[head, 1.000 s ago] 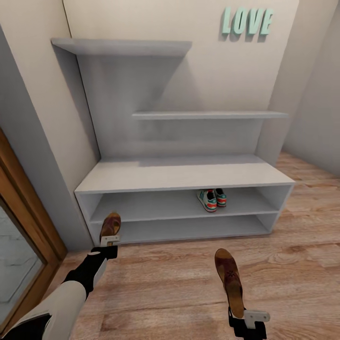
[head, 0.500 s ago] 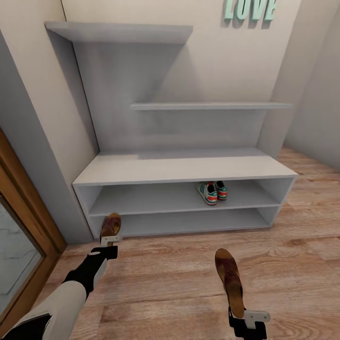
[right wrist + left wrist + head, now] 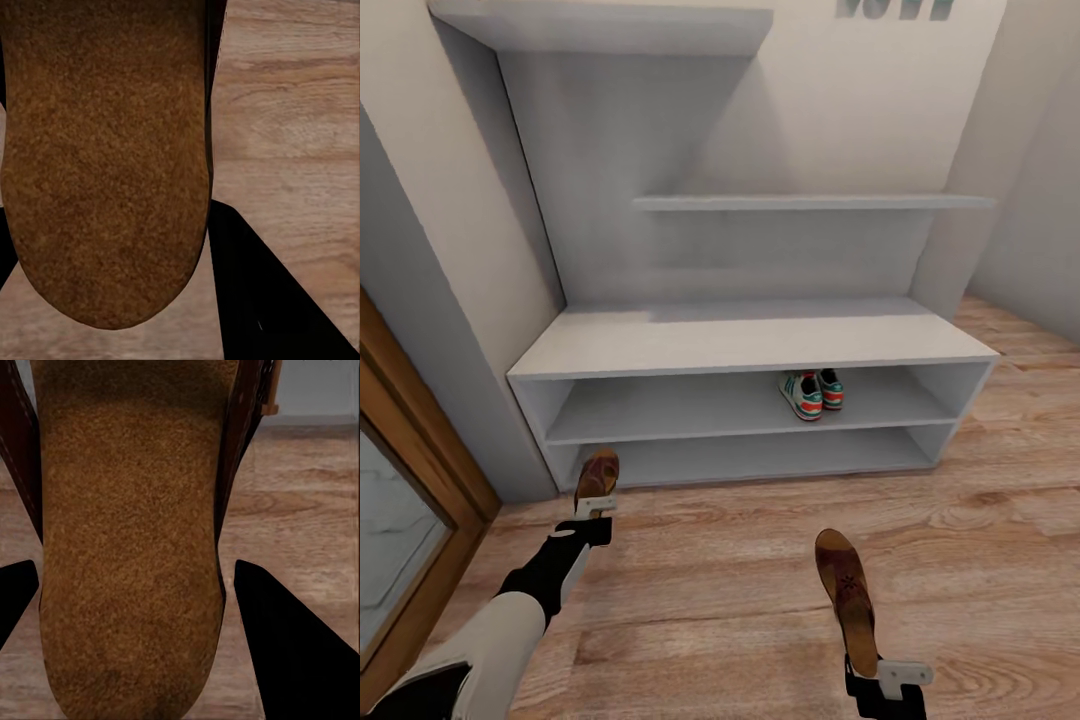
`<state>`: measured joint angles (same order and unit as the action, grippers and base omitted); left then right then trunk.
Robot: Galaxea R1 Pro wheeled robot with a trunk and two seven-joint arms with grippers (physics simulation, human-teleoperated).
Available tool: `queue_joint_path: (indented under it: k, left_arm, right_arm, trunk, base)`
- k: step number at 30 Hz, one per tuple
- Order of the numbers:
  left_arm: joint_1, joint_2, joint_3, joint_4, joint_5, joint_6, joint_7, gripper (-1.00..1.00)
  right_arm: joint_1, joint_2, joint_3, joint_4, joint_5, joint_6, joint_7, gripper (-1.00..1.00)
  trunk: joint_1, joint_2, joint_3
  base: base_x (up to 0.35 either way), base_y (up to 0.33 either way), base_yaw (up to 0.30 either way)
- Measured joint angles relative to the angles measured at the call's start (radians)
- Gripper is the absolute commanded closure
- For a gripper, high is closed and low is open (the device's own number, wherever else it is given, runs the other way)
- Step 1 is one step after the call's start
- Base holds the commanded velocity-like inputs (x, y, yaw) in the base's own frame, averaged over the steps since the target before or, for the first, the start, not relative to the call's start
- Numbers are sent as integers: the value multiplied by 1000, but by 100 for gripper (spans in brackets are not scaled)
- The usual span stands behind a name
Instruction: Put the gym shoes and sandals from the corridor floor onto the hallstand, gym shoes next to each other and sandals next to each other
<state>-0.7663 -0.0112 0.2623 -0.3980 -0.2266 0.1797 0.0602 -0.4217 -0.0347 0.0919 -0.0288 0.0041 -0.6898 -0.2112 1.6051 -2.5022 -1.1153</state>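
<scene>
Head view, hallstand (image 3: 740, 340): pale grey unit against the back wall, a long low bench top over two open shelves, a back panel and stepped upper shelves above.
Edges: its left end meets the grey wall (image 3: 430, 330) next to a wooden door frame (image 3: 420, 440); its right end stops short of the side wall, with a strip of floor between.
Open room: the corridor floor (image 3: 980, 560) lies bare in front of the hallstand and to its right; the bench top is bare along its whole length.
Upper open shelf: the two gym shoes (image 3: 810, 392) stand side by side, touching or nearly so, right of the middle, heels toward the camera; the left half of that shelf is free.
Lower open shelf: nothing shows in the visible part.
Left tool (image 3: 593, 505): clenched on one sandal, the left sandal (image 3: 598, 472), held above the floor just before the left end of the lower shelf, toe toward the hallstand.
Right tool (image 3: 880, 680): clenched on the right sandal (image 3: 846, 595) by its heel end, held over the floor well short of the hallstand, toe pointing forward.
Left wrist view: the left sandal's tan footbed (image 3: 127, 547) sits between the two dark fingers (image 3: 292, 660), floor and the hallstand's base beyond.
Right wrist view: the right sandal's footbed (image 3: 105, 157) lies against a dark finger (image 3: 262, 300), plank floor beneath.
</scene>
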Motion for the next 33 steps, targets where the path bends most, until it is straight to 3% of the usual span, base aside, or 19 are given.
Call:
queue_joint_path:
  k: [5, 11, 18, 24, 33]
  left_arm:
    - [-27, 2, -4, -27, -5, 27, 2, 100]
    - [6, 5, 6, -55, -6, -7, -3, 100]
    - [-18, 0, 3, -96, -4, 5, -5, 100]
    - [-52, -10, -24, -109, -2, 37, -9, 100]
    - [-103, -47, -81, -109, 2, 85, -8, 100]
  right_arm:
    - [5, 3, -1, 0, 0, 0, 0, 100]
    - [9, -4, -1, -1, 1, 1, 2, 100]
    - [9, -5, -1, -1, 2, 1, 2, 100]
    - [9, -5, -1, -1, 2, 1, 2, 100]
    - [10, -5, 0, -1, 2, 1, 2, 100]
  trunk:
    - [0, 0, 0]
    - [0, 0, 0]
    - [0, 0, 0]
    - [0, 0, 0]
    - [0, 0, 0]
  base:
    - [0, 0, 0]
    - [0, 0, 0]
    - [0, 0, 0]
    - [0, 0, 0]
    - [0, 0, 0]
